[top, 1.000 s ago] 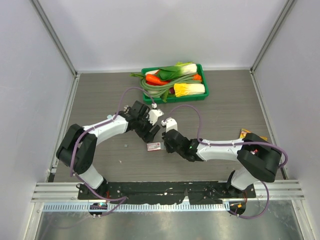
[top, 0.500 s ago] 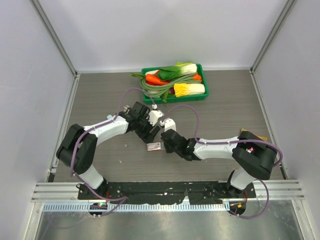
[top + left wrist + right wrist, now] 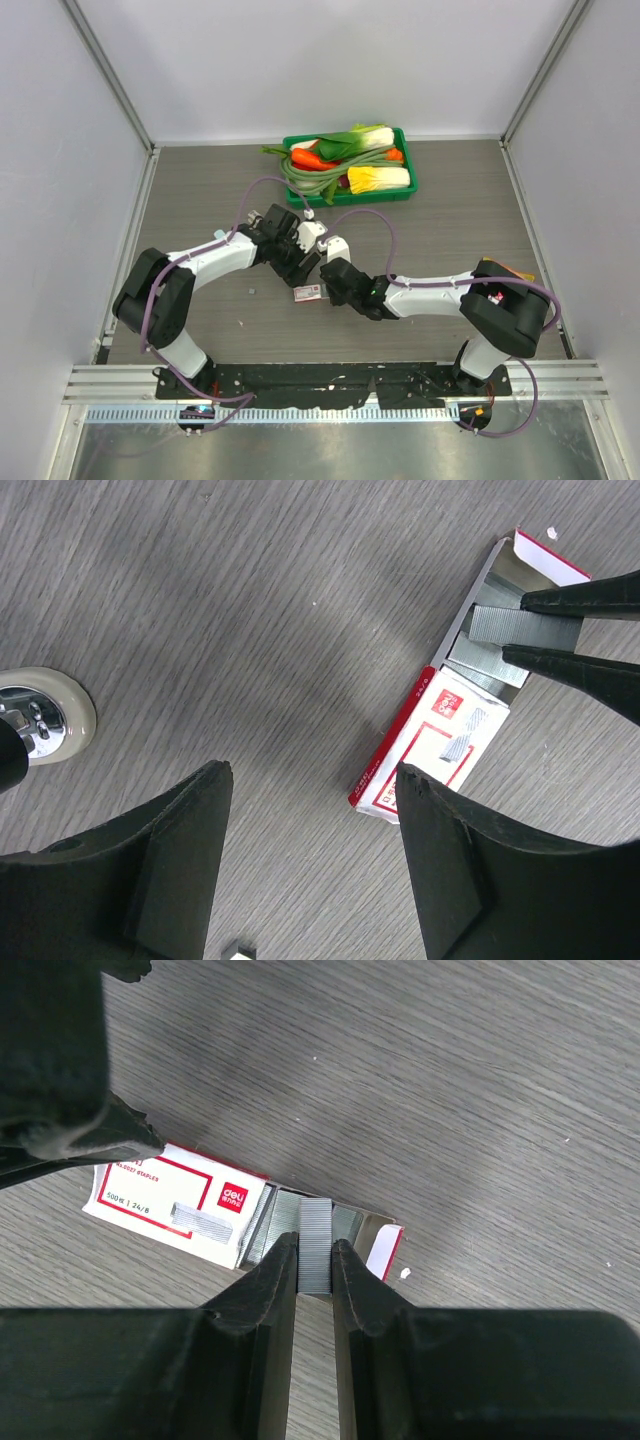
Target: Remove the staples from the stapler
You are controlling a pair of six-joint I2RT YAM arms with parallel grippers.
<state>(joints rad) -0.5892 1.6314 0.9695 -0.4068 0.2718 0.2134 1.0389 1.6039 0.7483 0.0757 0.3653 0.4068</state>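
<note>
My right gripper point(image 3: 314, 1246) is shut on a short grey strip of staples point(image 3: 315, 1230), held over the open end of a white-and-red staple box point(image 3: 170, 1205) lying flat on the table. In the left wrist view the right fingers point(image 3: 585, 595) pinch the same strip point(image 3: 520, 630) above the box point(image 3: 440, 740). My left gripper point(image 3: 310, 775) is open and empty, hovering just left of the box. In the top view both grippers meet at the box point(image 3: 308, 293). The stapler is only partly in view.
A green tray point(image 3: 345, 200) of toy vegetables stands at the back centre. A tiny grey piece point(image 3: 252, 290) lies on the table left of the box, also in the left wrist view point(image 3: 237, 948). A yellow packet point(image 3: 492, 266) lies behind the right arm's elbow.
My right gripper has moved slightly left, closer over the box. The left arm has barely moved.
</note>
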